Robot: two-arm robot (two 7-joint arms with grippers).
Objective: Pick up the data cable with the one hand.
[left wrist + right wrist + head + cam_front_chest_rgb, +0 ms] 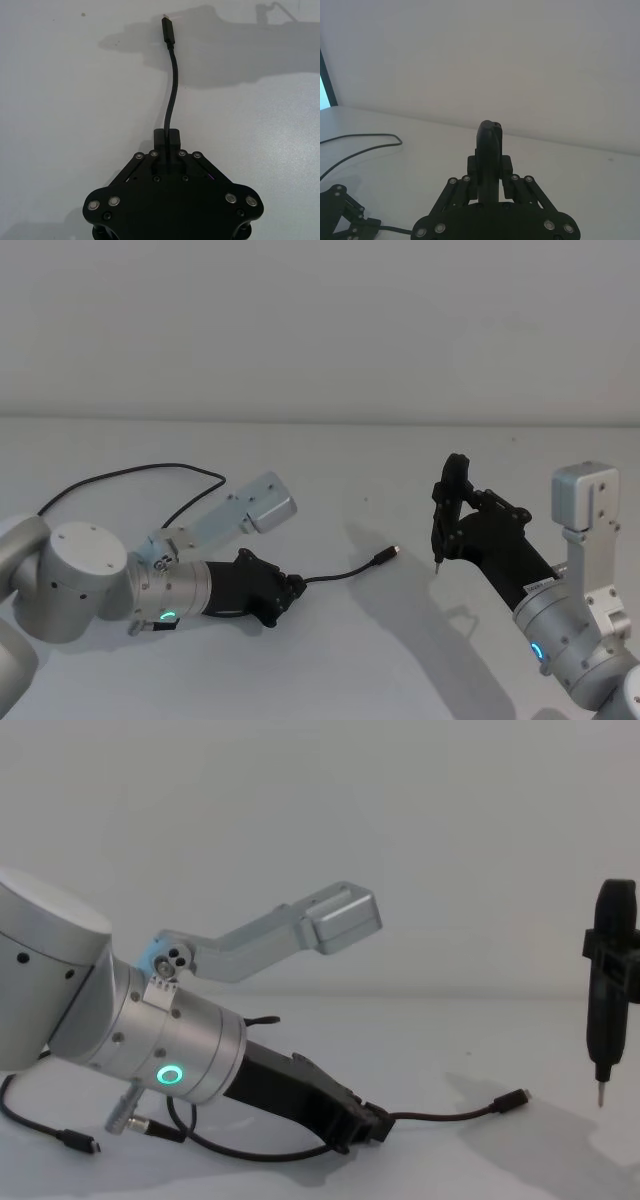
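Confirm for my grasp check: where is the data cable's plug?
Head view: the plug is near centre, just beyond the left end effector shut on the cable, left of the tool in the right end effector.

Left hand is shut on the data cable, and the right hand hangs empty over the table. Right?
Not quite. The left hand is shut on the data cable, but the right hand is not empty: the chest view shows it holding a slim black tool.
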